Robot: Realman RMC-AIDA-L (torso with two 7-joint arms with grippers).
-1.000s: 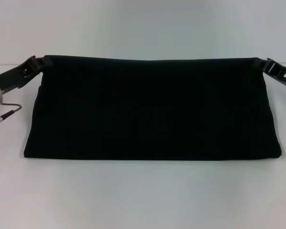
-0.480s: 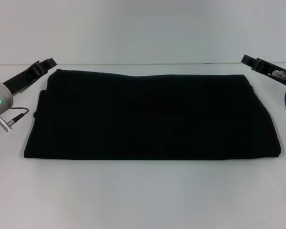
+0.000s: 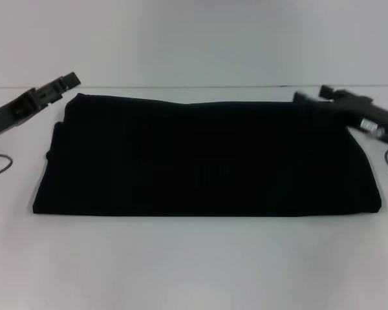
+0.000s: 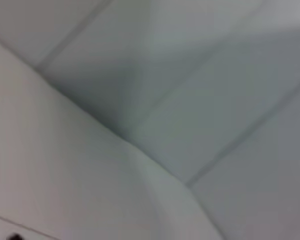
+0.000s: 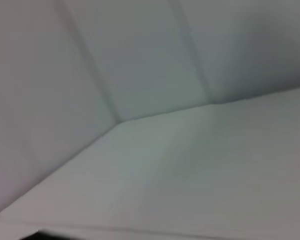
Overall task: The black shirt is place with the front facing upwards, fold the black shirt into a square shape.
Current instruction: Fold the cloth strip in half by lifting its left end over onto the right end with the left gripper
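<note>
Black shirt (image 3: 207, 158) lettering hidden — right pincer (image 3: 310, 98) blurred.

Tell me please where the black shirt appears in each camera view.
Head view: the black shirt lies folded across the middle of the white table.
Left wrist view: not in it.
Right wrist view: not in it.
Shared landmark: only pale surfaces show in all three; no distinct object matches.

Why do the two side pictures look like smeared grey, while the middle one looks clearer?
Head view: the black shirt lies fairly sharp, only the right gripper looks smeared. Left and right wrist views: blurred pale surfaces and seams, no shirt visible.
</note>
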